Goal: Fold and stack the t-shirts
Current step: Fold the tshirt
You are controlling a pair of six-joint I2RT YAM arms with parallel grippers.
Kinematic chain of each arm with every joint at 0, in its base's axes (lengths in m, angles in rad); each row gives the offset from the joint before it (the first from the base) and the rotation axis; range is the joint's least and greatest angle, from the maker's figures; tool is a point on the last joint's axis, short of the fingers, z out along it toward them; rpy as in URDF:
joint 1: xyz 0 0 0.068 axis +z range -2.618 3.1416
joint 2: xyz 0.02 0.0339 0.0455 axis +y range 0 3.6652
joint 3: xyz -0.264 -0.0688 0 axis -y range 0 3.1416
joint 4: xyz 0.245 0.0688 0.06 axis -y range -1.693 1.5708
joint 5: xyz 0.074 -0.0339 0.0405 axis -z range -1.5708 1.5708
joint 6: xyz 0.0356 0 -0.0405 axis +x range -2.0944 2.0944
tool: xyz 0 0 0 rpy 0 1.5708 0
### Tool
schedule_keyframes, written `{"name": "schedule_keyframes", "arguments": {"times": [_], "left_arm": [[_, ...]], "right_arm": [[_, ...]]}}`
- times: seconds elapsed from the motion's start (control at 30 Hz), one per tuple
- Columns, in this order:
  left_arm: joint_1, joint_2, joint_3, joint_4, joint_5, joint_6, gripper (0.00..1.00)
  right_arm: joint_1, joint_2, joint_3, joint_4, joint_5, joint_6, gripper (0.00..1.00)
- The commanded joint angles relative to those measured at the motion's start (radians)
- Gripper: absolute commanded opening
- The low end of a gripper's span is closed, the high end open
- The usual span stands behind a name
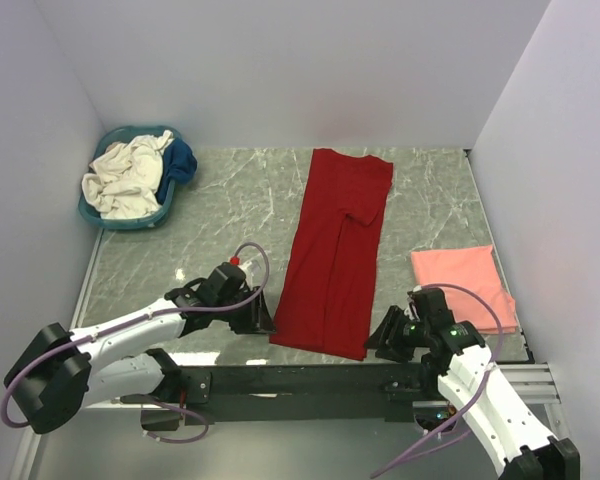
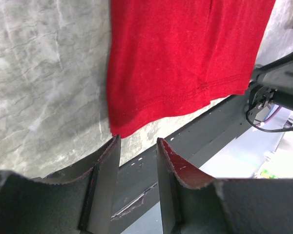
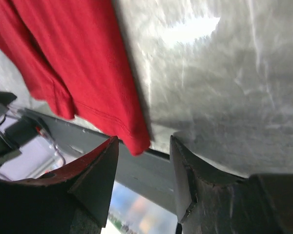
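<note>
We found the deep red t-shirt (image 1: 335, 250) spread lengthwise down the middle of the grey marbled table (image 1: 220, 210). Its collar end lay toward the far wall, its sides were folded in to make a long narrow strip, and its hem lay at the near edge, just above the dark rail (image 1: 310, 380) that carries the arms. The left gripper (image 1: 263, 318) sat low at the hem's left corner and the right gripper (image 1: 380, 338) at the hem's right corner, each aimed inward at the cloth. In the left wrist view the left gripper (image 2: 138, 144) had its jaws parted by a narrow gap with nothing between them. The corner of the red t-shirt (image 2: 185, 58) lay just beyond the tip of one finger, and we could not tell whether it touched. In the right wrist view the right gripper (image 3: 144, 141) was likewise open and holding nothing, and the shirt's (image 3: 83, 63) other hem corner hung just ahead of the gap between its fingertips. To the right of the red shirt and apart from it, the salmon pink t-shirt (image 1: 462, 285) lay folded into a flat rectangle near the table's right edge. In the far left corner stood the teal basket (image 1: 130, 224), with the cream-white shirt (image 1: 125, 178) crumpled inside it and the dark blue shirt (image 1: 183, 160) bunched against its right side.
</note>
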Motion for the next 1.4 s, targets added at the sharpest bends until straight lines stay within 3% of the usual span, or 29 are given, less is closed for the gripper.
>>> {"name": "schedule_keyframes", "arguments": {"times": [0.0,0.97,1.07,1.2,1.37], "left_arm": [[0.0,0.022,-0.01,0.059,0.035,-0.003,0.41],[-0.024,0.173,-0.061,0.174,-0.002,-0.031,0.38],[-0.029,0.182,-0.059,0.178,-0.002,-0.029,0.34],[-0.03,0.176,-0.041,0.154,-0.005,-0.019,0.15],[-0.032,0.133,-0.024,0.092,-0.013,-0.003,0.07]], "right_arm": [[0.01,-0.023,-0.033,-0.025,-0.06,-0.007,0.53],[0.01,0.081,-0.128,0.156,-0.128,0.021,0.38],[0.01,0.087,-0.122,0.179,-0.126,0.03,0.32],[0.01,0.105,-0.113,0.214,-0.143,0.036,0.22],[0.012,0.093,-0.094,0.207,-0.172,0.027,0.08]]}}
